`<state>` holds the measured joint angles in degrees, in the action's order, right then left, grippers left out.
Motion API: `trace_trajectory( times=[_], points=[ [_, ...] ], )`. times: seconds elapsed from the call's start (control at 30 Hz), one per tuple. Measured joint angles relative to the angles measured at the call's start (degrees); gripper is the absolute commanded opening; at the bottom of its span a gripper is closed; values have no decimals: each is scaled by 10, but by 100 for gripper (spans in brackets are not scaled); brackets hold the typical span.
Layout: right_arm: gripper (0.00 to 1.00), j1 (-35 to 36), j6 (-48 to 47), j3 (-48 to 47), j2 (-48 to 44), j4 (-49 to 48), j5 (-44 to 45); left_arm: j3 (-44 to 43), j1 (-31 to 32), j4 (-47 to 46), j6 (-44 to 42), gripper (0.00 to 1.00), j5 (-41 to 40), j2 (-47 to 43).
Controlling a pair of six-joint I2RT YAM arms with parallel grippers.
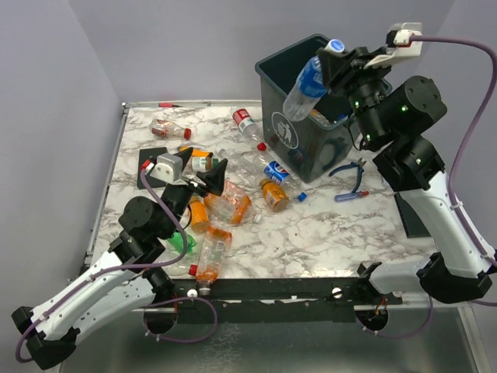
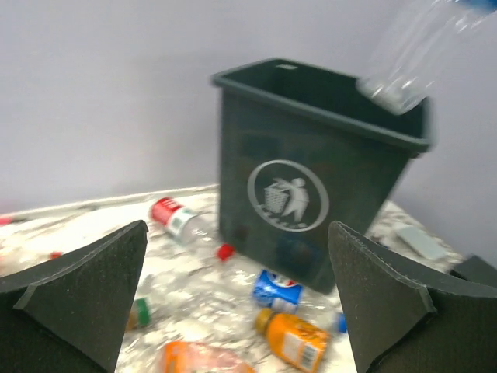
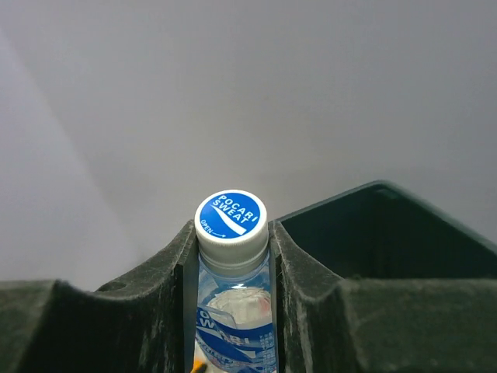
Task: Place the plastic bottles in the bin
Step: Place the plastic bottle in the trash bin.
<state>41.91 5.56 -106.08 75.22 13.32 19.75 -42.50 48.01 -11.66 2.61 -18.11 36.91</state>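
One clear bottle point(image 3: 233, 315), cap point(image 3: 231, 216) reading POCARI SWEAT, clamped in right gripper point(image 1: 336, 68) above bin point(image 1: 304, 149), left gripper point(image 2: 237, 264) spread wide.

The left claw point(image 2: 238, 233), spread wide, faces the bin point(image 2: 260, 124).

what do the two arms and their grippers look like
The left arm and right arm have white links and bulky black joints, with small green lights on the right one. The left gripper and right gripper each have two black wedge-shaped fingers and a white camera box. A purple cable trails each arm.
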Motion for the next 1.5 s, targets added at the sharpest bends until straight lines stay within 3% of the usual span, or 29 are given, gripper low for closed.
trace_trajectory(
  times=[0.1,0.27,0.43,0.63,0.67,0.73,0.77,0.83,1.03,1.27,1.37,1.5],
  points=[
    [1,-52,-17,11,15,-78,72,48,0,-24,-17,99,-80,-18],
    [1,-166,1,-19,99,-143,116,134,0,-49,-21,99,-141,-28],
    [1,-234,19,-26,201,-206,107,157,0,-50,-2,99,-146,-41],
    [1,-255,21,-65,325,-236,63,157,0,-57,6,99,-157,-64],
    [12,-255,21,-81,344,-232,54,157,0,-58,7,99,-159,-64],
    [54,-255,24,-115,376,-217,30,157,0,-58,7,99,-160,-63],
    [70,-255,26,-128,386,-207,16,157,0,-59,7,99,-160,-62],
    [83,-255,34,-141,394,-191,-6,157,0,-59,7,99,-160,-59],
    [94,-254,60,-166,386,-149,-40,157,0,-58,7,99,-160,-51],
    [92,-245,126,-164,294,-90,-106,157,0,-58,7,99,-162,-47],
    [91,-209,143,-137,216,-76,-147,157,0,-57,7,99,-170,-38],
    [89,-105,141,-65,93,-56,-212,157,0,-49,7,99,-186,-20]
  ],
)
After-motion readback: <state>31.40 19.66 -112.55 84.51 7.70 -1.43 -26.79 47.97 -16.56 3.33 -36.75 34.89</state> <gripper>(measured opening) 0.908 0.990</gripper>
